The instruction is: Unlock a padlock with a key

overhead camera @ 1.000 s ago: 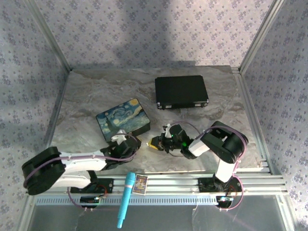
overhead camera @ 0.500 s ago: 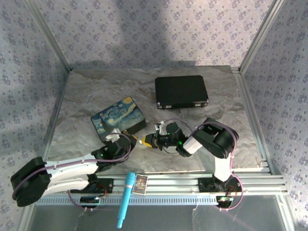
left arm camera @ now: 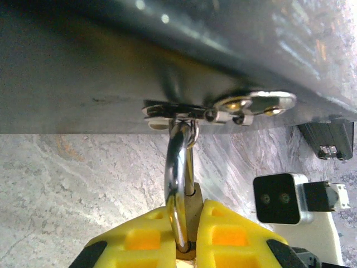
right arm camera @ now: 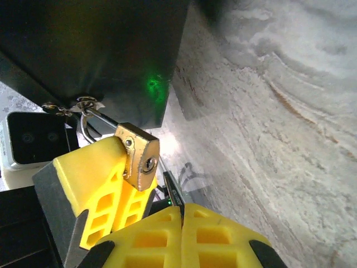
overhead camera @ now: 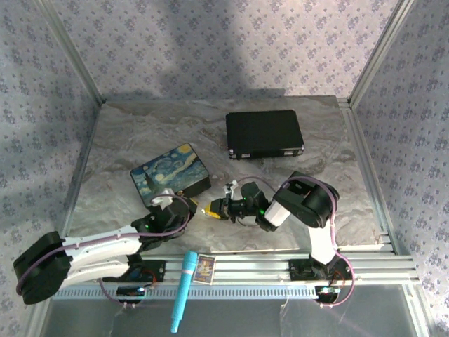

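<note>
The brass padlock [right arm camera: 139,153] hangs by its silvery shackle [left arm camera: 178,162] from the metal clasp [left arm camera: 223,106] on the starry-night box [overhead camera: 170,175]. My left gripper [left arm camera: 187,211] is shut on the padlock body [left arm camera: 195,201] and holds it out from the box side, keyhole facing the right gripper. My right gripper [right arm camera: 181,215] is shut on the key [right arm camera: 173,192], whose thin blade sticks out edge-on just below and right of the keyhole, apart from it. In the top view the left gripper [overhead camera: 191,206] and the right gripper [overhead camera: 210,210] meet tip to tip at the box's near right corner.
A closed black case [overhead camera: 264,133] lies behind, towards the back right. A teal pen-like tool [overhead camera: 184,289] and a small card [overhead camera: 205,267] rest on the front rail. Aluminium frame posts [overhead camera: 372,63] bound the marbled table.
The box, the padlock and both grippers have shifted left. The right arm has stretched further left after them, and the left arm has drawn back.
</note>
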